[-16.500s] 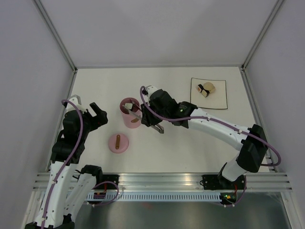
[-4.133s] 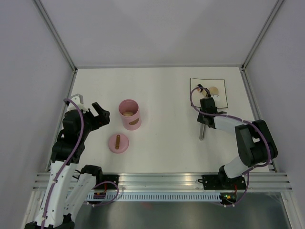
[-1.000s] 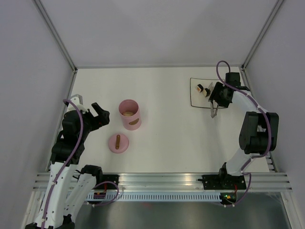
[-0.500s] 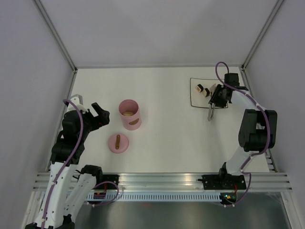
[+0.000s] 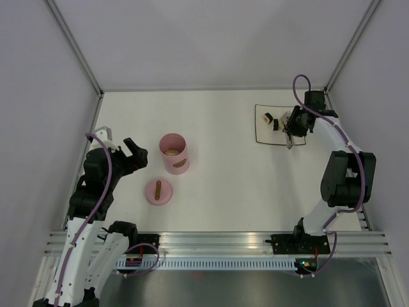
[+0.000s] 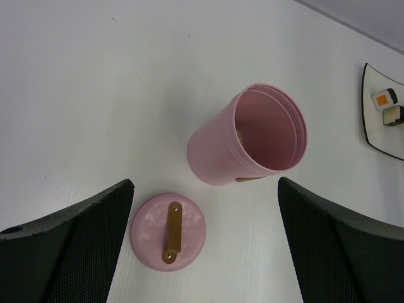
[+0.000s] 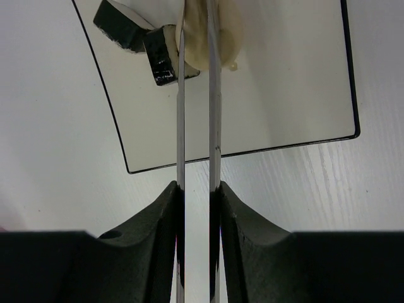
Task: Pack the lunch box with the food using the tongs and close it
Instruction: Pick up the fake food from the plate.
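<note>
Moved: right claw has squeezed narrower in the last second, and the rear end of the tongs has swung back toward the plate but still sticks out past its near edge; left arm, pot and lid are unchanged.
Left claw: spread wide, holding nothing, hanging over the desk left of the pot.
Lid: flat on the desk, handle up, just near of the pot and apart from it.
Pot: upright and uncovered — a beige piece shows inside from above.
Plate: far right of the desk, well apart from the pot.
Right claw: clamped on the tongs, pressing their two arms close together.
Tongs: tips over the plate, at a beige piece; whether they pinch it cannot be told.
Other food: two dark pieces on the plate, just left of the tongs.
</note>
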Tool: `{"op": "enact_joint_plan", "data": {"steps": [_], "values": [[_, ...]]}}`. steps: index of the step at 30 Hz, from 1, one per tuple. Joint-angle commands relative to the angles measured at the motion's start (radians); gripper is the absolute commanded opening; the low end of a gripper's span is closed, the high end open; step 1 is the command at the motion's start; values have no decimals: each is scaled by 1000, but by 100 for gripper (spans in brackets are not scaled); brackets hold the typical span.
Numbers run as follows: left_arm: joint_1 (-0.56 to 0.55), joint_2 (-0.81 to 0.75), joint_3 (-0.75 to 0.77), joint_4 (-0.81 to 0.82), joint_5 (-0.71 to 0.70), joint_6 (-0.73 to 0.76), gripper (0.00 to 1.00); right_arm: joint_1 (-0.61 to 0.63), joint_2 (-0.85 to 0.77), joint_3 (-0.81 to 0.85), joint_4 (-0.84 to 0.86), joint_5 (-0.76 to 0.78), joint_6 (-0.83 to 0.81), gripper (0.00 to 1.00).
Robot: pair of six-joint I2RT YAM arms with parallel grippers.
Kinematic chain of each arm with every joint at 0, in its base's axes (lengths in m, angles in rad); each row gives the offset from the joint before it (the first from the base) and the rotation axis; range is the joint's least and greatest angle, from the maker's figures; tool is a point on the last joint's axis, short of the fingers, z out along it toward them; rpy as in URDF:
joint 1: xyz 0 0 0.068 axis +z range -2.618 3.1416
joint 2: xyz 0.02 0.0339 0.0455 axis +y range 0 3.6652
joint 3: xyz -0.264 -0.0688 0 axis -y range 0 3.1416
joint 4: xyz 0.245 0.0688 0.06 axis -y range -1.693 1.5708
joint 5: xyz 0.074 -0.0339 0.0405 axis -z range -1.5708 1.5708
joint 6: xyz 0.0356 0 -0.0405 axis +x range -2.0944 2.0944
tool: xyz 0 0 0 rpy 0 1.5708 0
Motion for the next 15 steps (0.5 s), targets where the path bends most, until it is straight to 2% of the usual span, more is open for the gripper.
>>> {"op": "enact_joint_plan", "data": {"steps": [1, 6, 12, 15], "values": [[-6, -10, -6, 39, -5, 41, 100, -6, -91, 74, -22, 8, -17, 18], [-7, -14, -8, 39, -5, 39, 100, -7, -139, 124, -57, -5, -23, 13], [-7, -20, -8, 37, -3, 39, 100, 0, -215, 190, -88, -89, -20, 7], [-7, -20, -8, 37, -2, 39, 100, 41, -238, 236, -121, -97, -31, 6]]}}
